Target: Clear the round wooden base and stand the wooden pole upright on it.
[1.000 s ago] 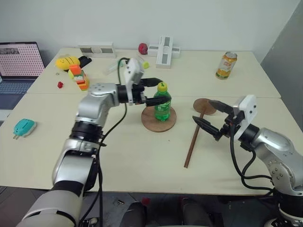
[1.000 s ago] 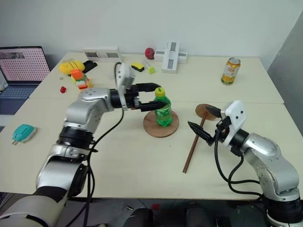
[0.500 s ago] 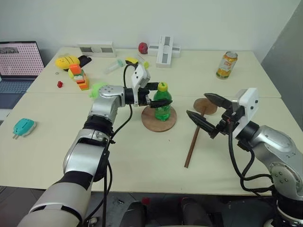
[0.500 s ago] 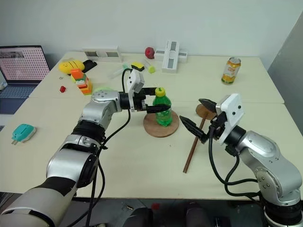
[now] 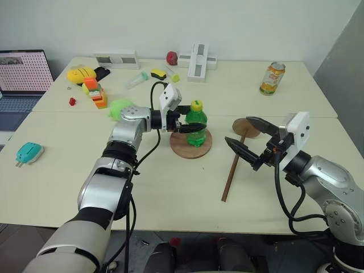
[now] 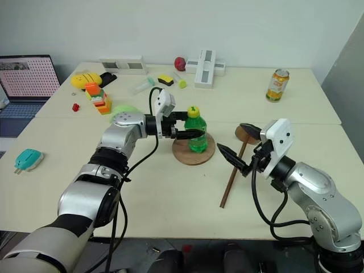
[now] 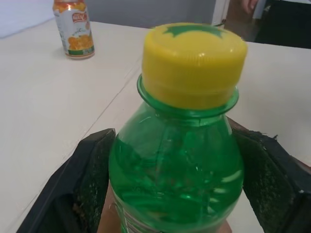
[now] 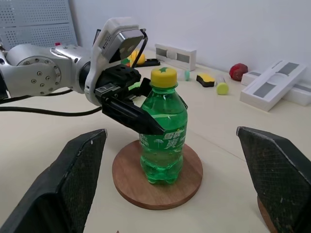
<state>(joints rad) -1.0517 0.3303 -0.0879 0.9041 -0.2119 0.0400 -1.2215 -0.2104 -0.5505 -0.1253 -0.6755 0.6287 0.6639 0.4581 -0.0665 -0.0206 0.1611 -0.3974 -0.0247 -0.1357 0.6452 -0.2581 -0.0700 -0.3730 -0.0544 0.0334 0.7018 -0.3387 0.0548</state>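
The cream surface (image 5: 142, 187) carries everything. Taking the round wooden base (image 5: 190, 144) as the landmark: it lies flat near the middle of the surface, and a green bottle (image 5: 195, 125) with a yellow cap stands upright on its centre. The wooden pole (image 5: 234, 168) lies flat on the surface, to the base's right and apart from it, its small end disc at the far end. An orange drink can (image 5: 272, 78) stands well beyond the base, far right.

The left claw (image 5: 190, 118) reaches in level from the base's left, its two black fingers (image 7: 90, 179) still part open around the bottle's body on either side, below the cap. The right claw (image 5: 249, 138) hovers just right of the base, over the pole's upper part, fingers spread wide and released, grasping nothing.
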